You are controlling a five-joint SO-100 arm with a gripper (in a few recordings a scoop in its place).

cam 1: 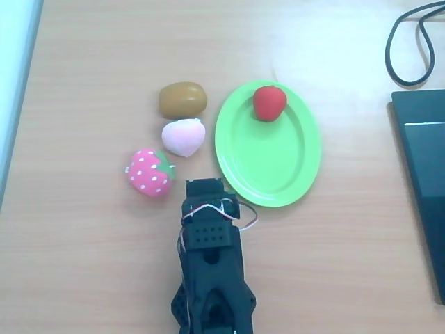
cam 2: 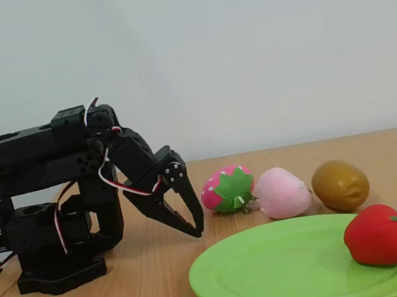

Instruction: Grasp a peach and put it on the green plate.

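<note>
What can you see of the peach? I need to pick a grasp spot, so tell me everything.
The peach is a small, soft-looking toy, pale pink fading to white, rounded. It lies on the wooden table, ungrasped, between the brown fruit and the strawberry, close to or touching both, just left of the green plate in the overhead view. The hand hangs short of it.

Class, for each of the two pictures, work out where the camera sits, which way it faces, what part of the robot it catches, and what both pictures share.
Overhead view: above the table, facing straight down; black arm enters from the bottom edge, its gripper near the green plate.
Fixed view: low at table height, facing a pale wall; whole arm at left, gripper pointing down.
Shared: green plate, peach, strawberry, brown fruit, red fruit on the plate.
</note>
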